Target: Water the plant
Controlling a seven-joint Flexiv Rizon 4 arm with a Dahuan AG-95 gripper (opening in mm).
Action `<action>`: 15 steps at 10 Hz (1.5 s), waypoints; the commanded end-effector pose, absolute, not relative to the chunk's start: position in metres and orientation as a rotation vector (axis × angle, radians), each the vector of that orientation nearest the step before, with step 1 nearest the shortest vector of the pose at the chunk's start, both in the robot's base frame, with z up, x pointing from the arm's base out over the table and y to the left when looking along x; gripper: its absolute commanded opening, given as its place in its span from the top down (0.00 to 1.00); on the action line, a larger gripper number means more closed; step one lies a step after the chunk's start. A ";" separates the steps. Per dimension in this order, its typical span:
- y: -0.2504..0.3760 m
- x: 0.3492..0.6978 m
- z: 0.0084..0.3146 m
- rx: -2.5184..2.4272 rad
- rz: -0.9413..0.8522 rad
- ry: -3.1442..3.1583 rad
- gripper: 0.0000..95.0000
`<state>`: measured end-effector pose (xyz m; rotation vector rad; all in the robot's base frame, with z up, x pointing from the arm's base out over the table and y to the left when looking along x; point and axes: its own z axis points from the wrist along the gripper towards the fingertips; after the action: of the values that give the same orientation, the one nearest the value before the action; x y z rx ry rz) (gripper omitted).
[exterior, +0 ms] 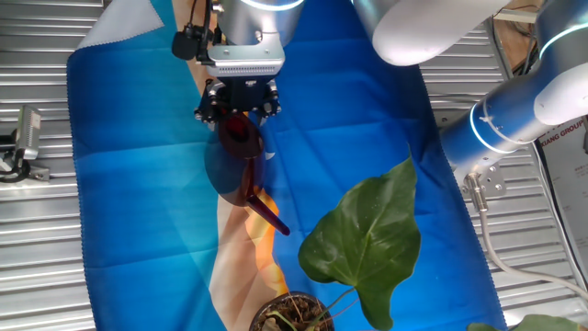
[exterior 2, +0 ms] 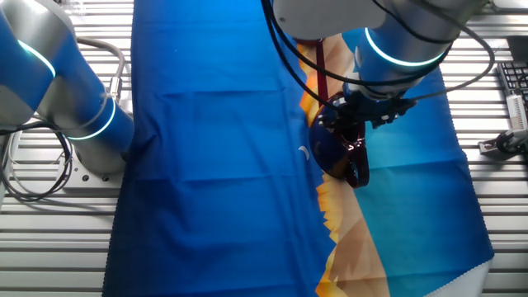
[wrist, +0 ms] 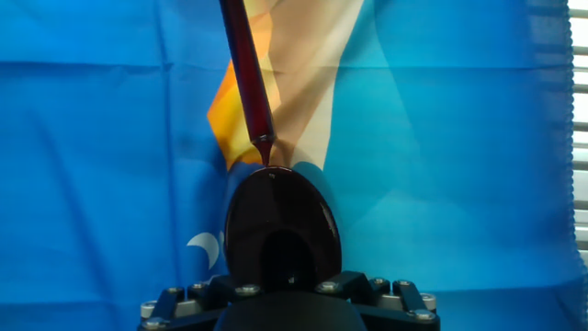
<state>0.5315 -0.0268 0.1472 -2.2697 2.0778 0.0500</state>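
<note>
- The plant [exterior: 367,234] sits at about five o'clock in one fixed view, its pot [exterior: 292,313] at the bottom edge; no water is seen pouring yet.
- The watering can [exterior: 241,147] stands on the cloth [exterior: 129,165] at eleven o'clock of the pot, spout [exterior: 266,213] aimed toward it but stopping short.
- Judged stage: can not yet lifted, with carry and pour left.
- The gripper [exterior: 238,103] is clamped on the can's top; fingers hidden in the hand view.
</note>
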 end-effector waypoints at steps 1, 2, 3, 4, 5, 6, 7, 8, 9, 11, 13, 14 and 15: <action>-0.027 0.532 0.147 -2.289 0.041 2.063 0.20; -0.027 0.532 0.147 -2.320 0.034 2.031 0.20; -0.027 0.532 0.147 -2.347 0.033 1.999 0.20; -0.027 0.532 0.147 -2.376 0.030 1.963 0.20; -0.027 0.532 0.147 -2.408 0.024 1.920 0.20; -0.027 0.532 0.147 -2.421 0.022 1.901 0.20; -0.027 0.532 0.147 -2.428 0.021 1.892 0.20; -0.027 0.532 0.146 -2.439 0.018 1.878 0.20; -0.027 0.532 0.145 -2.439 0.016 1.878 0.20; -0.028 0.533 0.143 -2.430 0.021 1.884 0.20; -0.028 0.533 0.141 -2.423 0.021 1.890 0.20; -0.028 0.533 0.141 -2.418 0.019 1.896 0.20; -0.029 0.533 0.140 -2.414 0.019 1.899 0.20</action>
<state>0.5340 -0.0287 0.1395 -2.4130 1.8992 0.0187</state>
